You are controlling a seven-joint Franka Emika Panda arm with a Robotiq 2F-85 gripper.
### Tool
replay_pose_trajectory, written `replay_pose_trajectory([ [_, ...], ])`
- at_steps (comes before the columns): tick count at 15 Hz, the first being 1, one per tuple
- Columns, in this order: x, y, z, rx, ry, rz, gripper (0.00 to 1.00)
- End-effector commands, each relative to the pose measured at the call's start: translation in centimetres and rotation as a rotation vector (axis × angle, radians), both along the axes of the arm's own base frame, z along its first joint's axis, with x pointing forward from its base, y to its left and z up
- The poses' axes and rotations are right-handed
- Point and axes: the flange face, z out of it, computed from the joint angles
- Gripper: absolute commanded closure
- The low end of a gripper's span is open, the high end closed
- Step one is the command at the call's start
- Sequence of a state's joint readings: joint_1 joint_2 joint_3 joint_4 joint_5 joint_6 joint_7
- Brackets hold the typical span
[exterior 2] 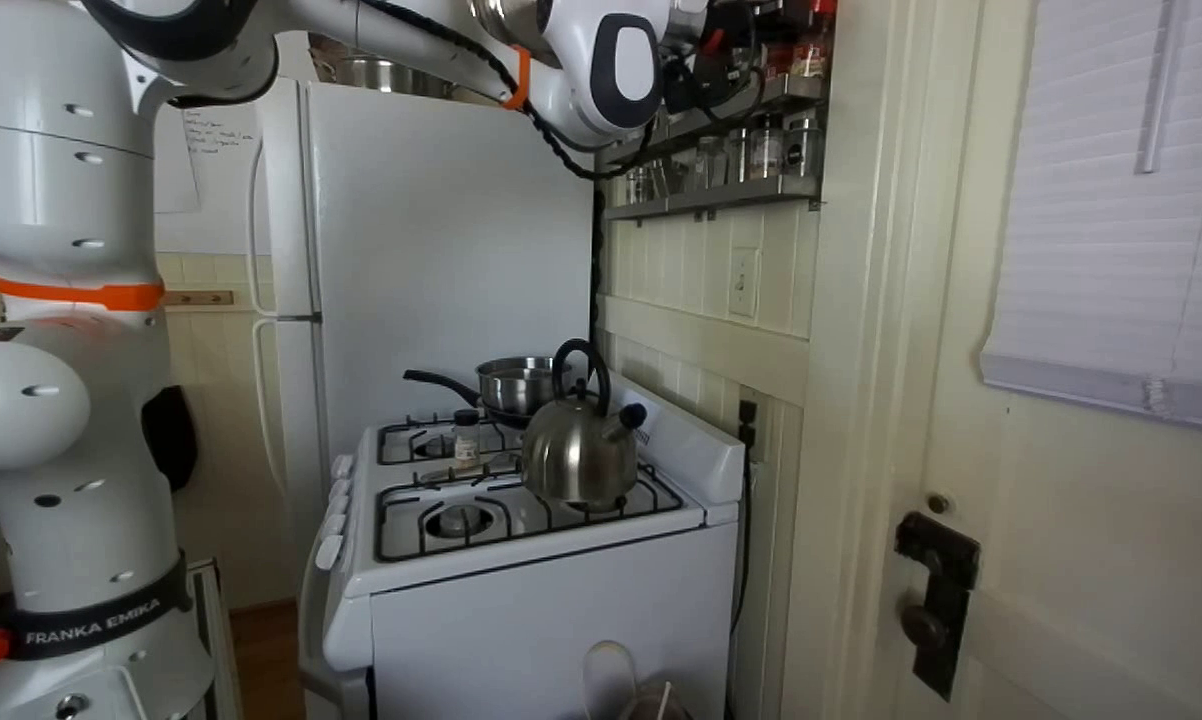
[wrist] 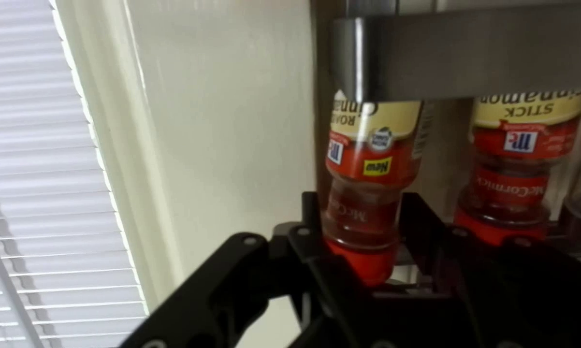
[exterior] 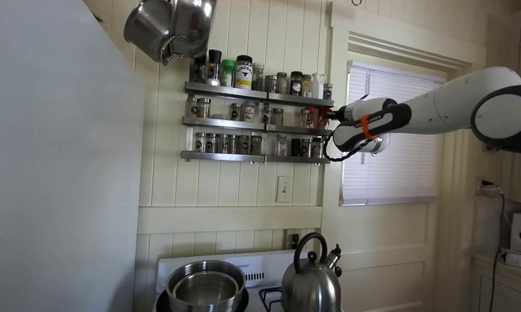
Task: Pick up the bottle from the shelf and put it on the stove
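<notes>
Pinching the bottle (wrist: 366, 181) near its red cap (wrist: 365, 264), I have it upright between my fingers (wrist: 312, 212) at the end of the middle shelf (exterior: 297, 129), base behind the lip (wrist: 464, 53), so I should lift before pulling back.

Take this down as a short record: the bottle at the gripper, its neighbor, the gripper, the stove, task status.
bottle: red cap; at one end of the shelf, middle tier
neighbor: cinnamon stick bottle
gripper: jaws either side of the bottle's upper part; clamped or not, unclear
stove: holds kettle, dark-capped jar, nested steel vessels
task status: bottle not yet on stove
</notes>
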State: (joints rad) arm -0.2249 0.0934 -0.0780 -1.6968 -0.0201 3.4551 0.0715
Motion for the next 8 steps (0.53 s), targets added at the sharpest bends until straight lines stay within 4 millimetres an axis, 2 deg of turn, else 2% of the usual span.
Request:
replay_pose_trajectory([
  [1, -0.6, 1.1, -0.8, 0.04, 0.002, 0.015, 0.78],
  [5, -0.2, 2.4, -1.2, 0.037, 0.008, 0.037, 0.78],
  [8, 0.0, 2.3, -1.2, 0.019, 0.009, 0.035, 0.78],
])
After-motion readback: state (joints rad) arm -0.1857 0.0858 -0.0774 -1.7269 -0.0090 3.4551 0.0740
